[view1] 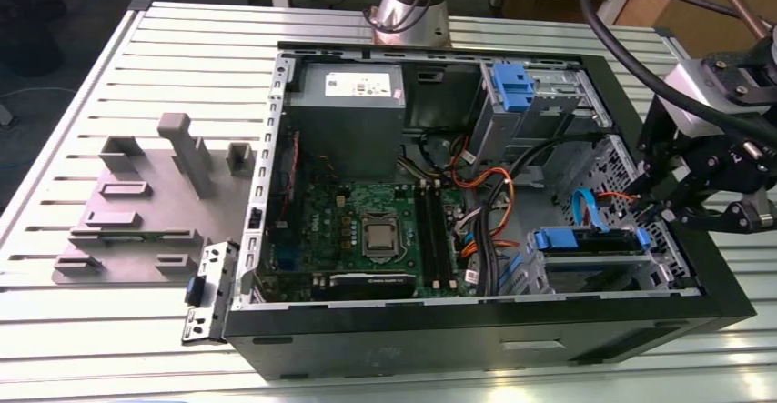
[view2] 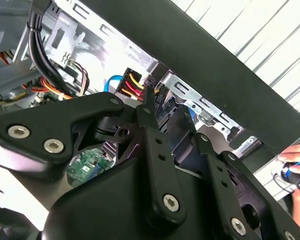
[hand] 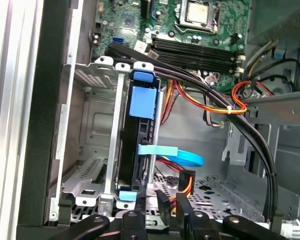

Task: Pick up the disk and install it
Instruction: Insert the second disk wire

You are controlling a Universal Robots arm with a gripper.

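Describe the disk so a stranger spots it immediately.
Start at the open black computer case on the slatted table. Go to its front corner at the exterior view's right, beside the claw. The disk stands in the metal cage there, its blue carrier setting it apart from the grey power-supply box.

The robot arm is rising as a silver column, while its black gripper is hanging at the end of cabled wrist hardware, fingers pointing downward. In both wrist views, the black linkage fingers are sitting close together, with nothing visible between the tips.
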